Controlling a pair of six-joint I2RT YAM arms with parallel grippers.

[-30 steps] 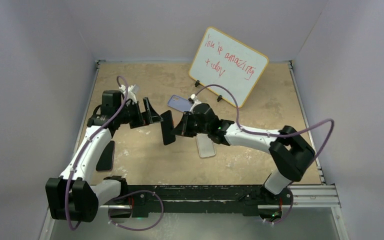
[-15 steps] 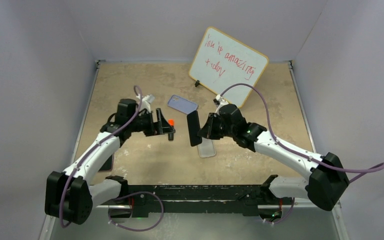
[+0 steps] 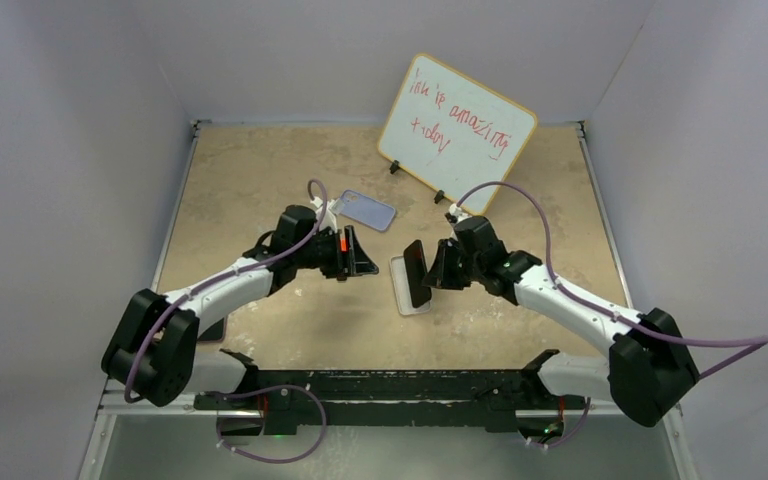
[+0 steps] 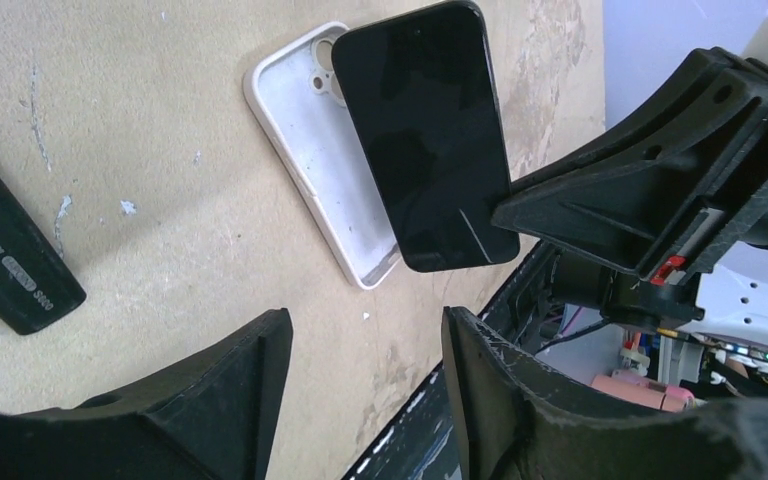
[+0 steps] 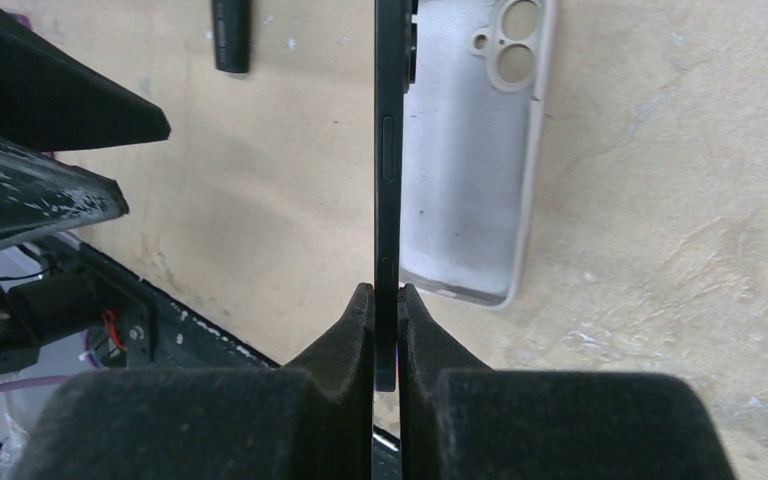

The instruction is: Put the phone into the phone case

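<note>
— The surface (image 3: 260, 165) is a tan, mottled board, scuffed pale in patches, with plain grey-white walls around it. See the white-board (image 3: 457, 122) propped at the far side?

— Yes, yellow-rimmed, with red handwriting. I read "You're amazing today".

— From overhead the phone (image 3: 417, 273) is only a dark slab standing on edge in the right fingers (image 5: 335, 345).

— The right wrist camera tells more. Two black, foam-like pads pinch the phone, seen edge-on, thin, with buttons along its side. The left wrist camera shows its face instead: a glossy black screen with rounded corners.

— And the left fingers (image 4: 230, 390)?

— Hard black plastic, part-way apart, with only bare surface between them.

— Where is the phone case (image 3: 365, 210)?

— It lies flat on the surface, a pale lavender-blue rounded rectangle, farther back and left of the phone and apart from it. Only the overhead view shows it. Right by the phone lies a white shell (image 5: 470, 170), matte inside, with two round cutouts at one corner. I cannot tell whether the phone touches it.

— The marker (image 4: 10, 265)?

— It is black and lies on the surface left of the shell. The white print on its barrel is too small to read. Its orange cap shows only from overhead.
</note>
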